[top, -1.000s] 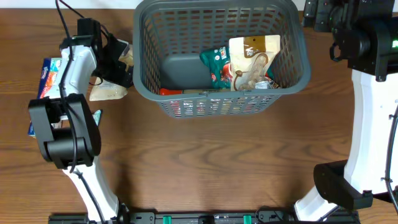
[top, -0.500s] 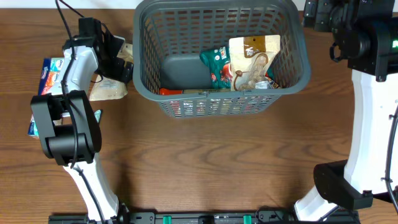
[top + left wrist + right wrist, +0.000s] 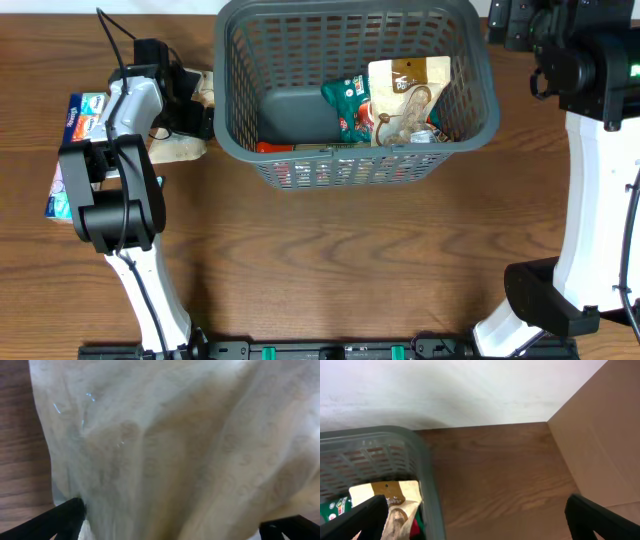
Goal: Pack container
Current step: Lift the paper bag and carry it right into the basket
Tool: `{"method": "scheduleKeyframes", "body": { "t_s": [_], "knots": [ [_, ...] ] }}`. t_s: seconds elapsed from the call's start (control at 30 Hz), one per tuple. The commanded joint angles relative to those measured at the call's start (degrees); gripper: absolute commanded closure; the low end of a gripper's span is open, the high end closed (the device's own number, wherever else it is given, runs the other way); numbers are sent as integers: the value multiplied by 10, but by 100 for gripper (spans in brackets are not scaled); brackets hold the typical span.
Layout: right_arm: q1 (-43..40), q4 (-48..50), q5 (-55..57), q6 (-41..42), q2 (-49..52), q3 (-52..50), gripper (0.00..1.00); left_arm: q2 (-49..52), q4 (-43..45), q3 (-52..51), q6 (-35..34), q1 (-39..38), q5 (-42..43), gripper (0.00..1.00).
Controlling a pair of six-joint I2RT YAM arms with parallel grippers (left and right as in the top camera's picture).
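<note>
Cream pouch [image 3: 170, 445] under spread left pincer [image 3: 177, 527], beside container [image 3: 340, 172]; blue packs [image 3: 76, 115] nearby

We see a brown wood-grain table [image 3: 330, 250]. Toward its far edge stands a dark grey slotted plastic basket [image 3: 478, 90]. Just left of it a pale cream pouch [image 3: 178, 148] lies on the wood. Further left, by the table's edge, we find blue snack packs [image 3: 82, 112] and a teal pack [image 3: 58, 195].

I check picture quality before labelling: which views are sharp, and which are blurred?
Overhead: sharp and evenly lit, the container shows its lattice clearly. Left wrist: the pale pack fills the frame, out of focus, with small glints. Right wrist: wood grain clear, the near container rim soft.
</note>
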Motion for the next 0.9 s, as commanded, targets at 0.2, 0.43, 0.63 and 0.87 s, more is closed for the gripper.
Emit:
{"method": "scheduleKeyframes", "body": {
  "t_s": [0.2, 0.43, 0.63, 0.87],
  "knots": [
    [-3, 0, 10, -3, -10, 5, 1, 16, -12, 3, -3, 1, 0, 94],
    [-3, 0, 10, -3, -10, 5, 1, -14, -35, 3, -8, 3, -10, 94],
    [-3, 0, 10, -3, -10, 5, 1, -101, -35, 9, -48, 11, -78, 94],
    [-3, 0, 10, -3, -10, 5, 1, -232, -35, 16, -100, 33, -96, 94]
  ]
}}
